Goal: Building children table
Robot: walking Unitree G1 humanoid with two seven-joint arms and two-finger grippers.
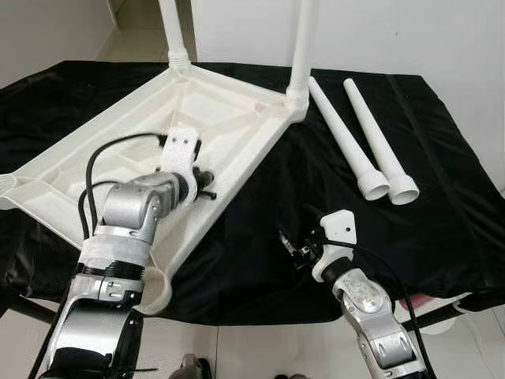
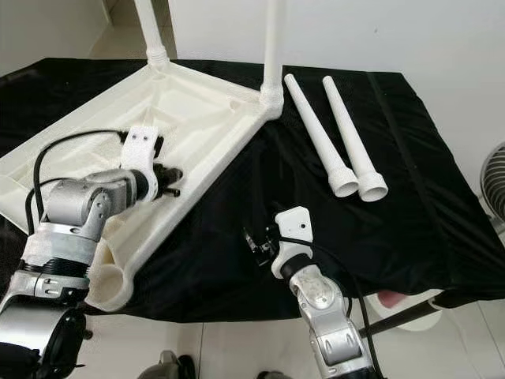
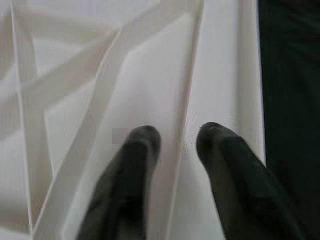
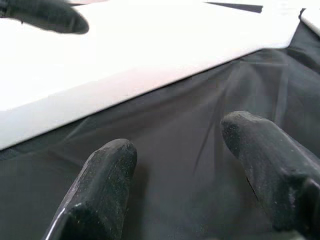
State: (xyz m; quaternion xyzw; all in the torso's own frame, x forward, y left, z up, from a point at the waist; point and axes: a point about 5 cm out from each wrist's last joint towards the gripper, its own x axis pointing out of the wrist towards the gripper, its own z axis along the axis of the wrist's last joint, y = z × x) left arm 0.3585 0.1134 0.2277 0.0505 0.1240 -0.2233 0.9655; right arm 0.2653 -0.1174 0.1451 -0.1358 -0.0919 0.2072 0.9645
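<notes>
White tabletop (image 1: 229, 118) under parted left gripper (image 3: 177, 142), seemingly untouched.

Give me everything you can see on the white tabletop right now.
The tabletop is white, plastic-looking, lying upside down on the black cloth with its ribbed underside up. Two legs stand screwed into its far corner sockets; a near socket is empty. The left gripper, fingers open, hovers over a rib near its right edge.
</notes>
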